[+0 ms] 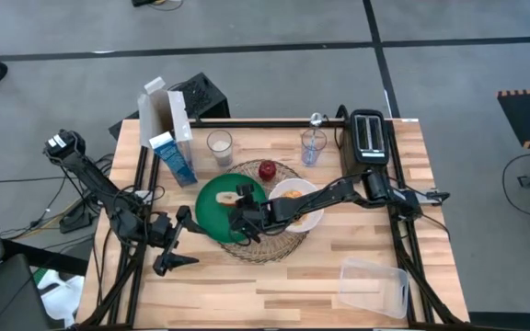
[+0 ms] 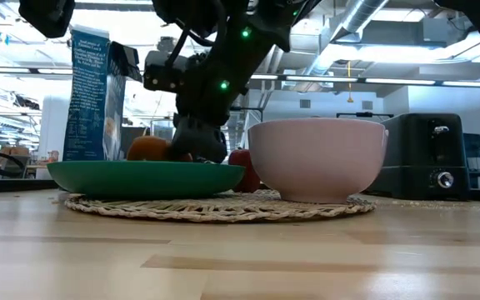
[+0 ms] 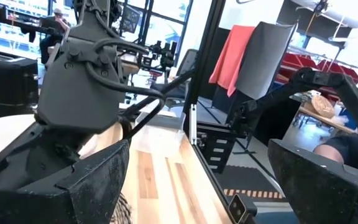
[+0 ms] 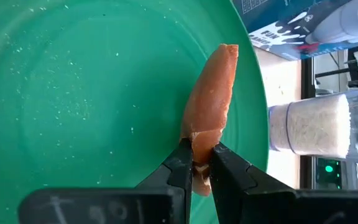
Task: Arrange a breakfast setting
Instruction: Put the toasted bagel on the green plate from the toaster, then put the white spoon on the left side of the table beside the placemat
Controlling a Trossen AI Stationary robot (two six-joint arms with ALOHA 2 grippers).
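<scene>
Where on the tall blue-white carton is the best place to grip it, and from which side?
Probably the blue-white carton is best gripped across its narrow mid-body. It stands upright, so a level side grasp suits it. Come from the table's left edge: the green plate and right gripper, shut on the pale bagel, crowd the other side. The left gripper, open, waits nearest.

The high view looks straight down on the whole table (image 1: 274,285). The low view sits at tabletop level, close to the mat (image 2: 215,207), facing the room. The right wrist view hovers near the plate (image 4: 73,93), central in the high view too. The left wrist view faces outward along the table edge.
</scene>
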